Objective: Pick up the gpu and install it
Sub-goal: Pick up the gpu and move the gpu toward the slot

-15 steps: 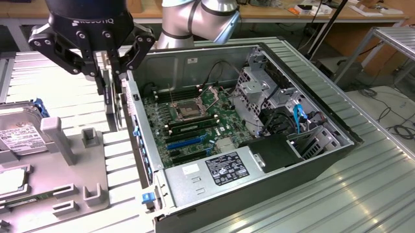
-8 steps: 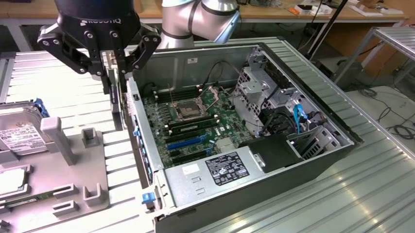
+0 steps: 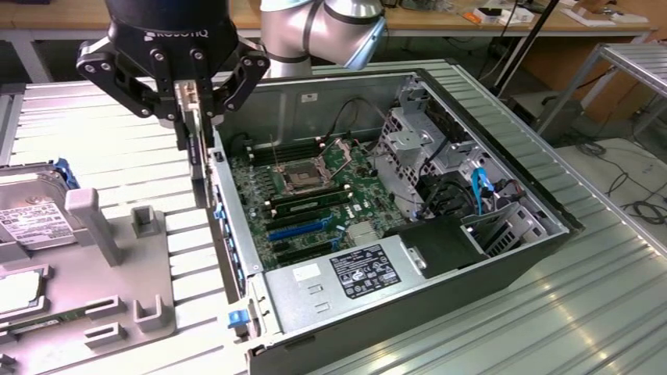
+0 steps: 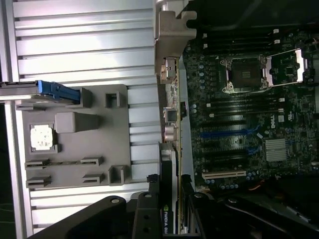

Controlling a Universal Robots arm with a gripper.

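Holding the gpu (image 3: 195, 160) in my gripper (image 3: 190, 109), I am hanging it at ten o'clock of the computer case (image 3: 501, 266), over its wall; I am risking bumping that wall and twisting it

"ROBOTIQ" stands in pale letters on the black body of the gripper (image 3: 190, 116); "NVIDIA", then "QU" cut off, on a label along the gpu (image 4: 167, 174); a round "DELL" mark on the motherboard (image 4: 234, 144); print on the power supply (image 3: 365, 272) label and the hard drive (image 3: 31, 223) label cannot be read.
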